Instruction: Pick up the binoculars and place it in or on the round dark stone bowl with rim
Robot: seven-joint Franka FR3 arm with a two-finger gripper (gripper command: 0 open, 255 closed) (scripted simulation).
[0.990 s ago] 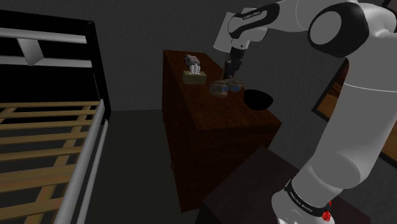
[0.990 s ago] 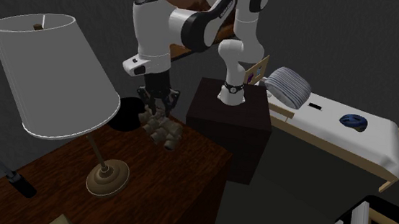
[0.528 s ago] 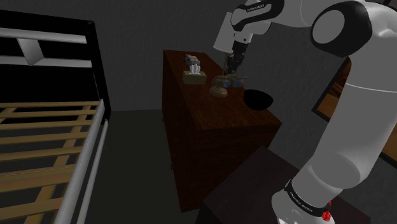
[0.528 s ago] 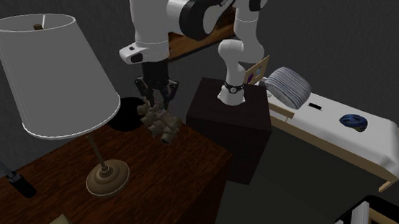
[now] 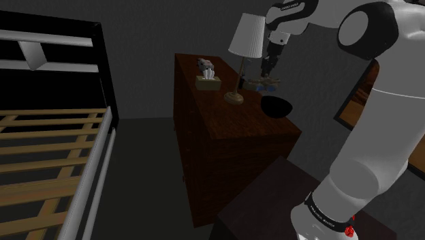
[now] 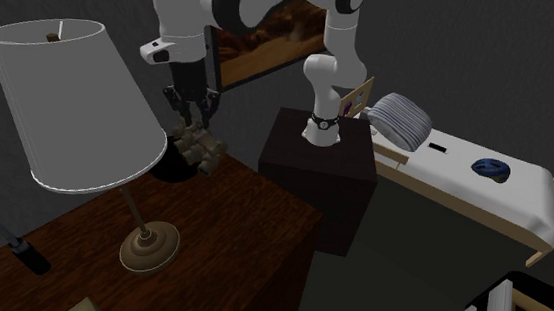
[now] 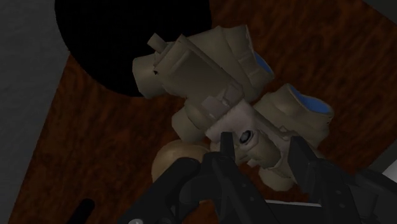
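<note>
Binoculars [image 7: 229, 108], tan with blue-tinted lenses, sit pinched between the 2 black fingers [image 7: 224, 159] of the tool [image 7: 261, 156], which clamp the narrow bridge between the 2 barrels. In the shoulder view the tool [image 5: 268, 68] points down from the white arm [image 5: 381, 102] and the binoculars [image 5: 263, 84] hang under it. They seem to be clear of the dark wooden bench [image 5: 211, 102], though the dim light makes the gap hard to judge. The round dark bowl [image 5: 277, 106] stands on the bench just beside them, lower and toward that view's right. In the wrist view 1 barrel overlaps the bowl's black hollow [image 7: 121, 44] while the other lies over bare wood. A lamp [image 5: 240, 61] with a pale shade stands on the bench at the shoulder view's left of the tool, and a tissue box [image 5: 208, 82] sits further left again. A slatted bed frame [image 5: 48, 150] takes up that view's left side. In the second exterior view the lamp's shade [image 6: 68, 105] looms in the foreground and hides part of the bowl [image 6: 169, 167], with the binoculars [image 6: 198, 149] just to its right under the tool [image 6: 190, 113]. The dark box stand [image 6: 319, 172] is beside the bench, and beyond it is a bed [image 6: 464, 178] with a white mattress and a grey pillow [image 6: 401, 118].
</note>
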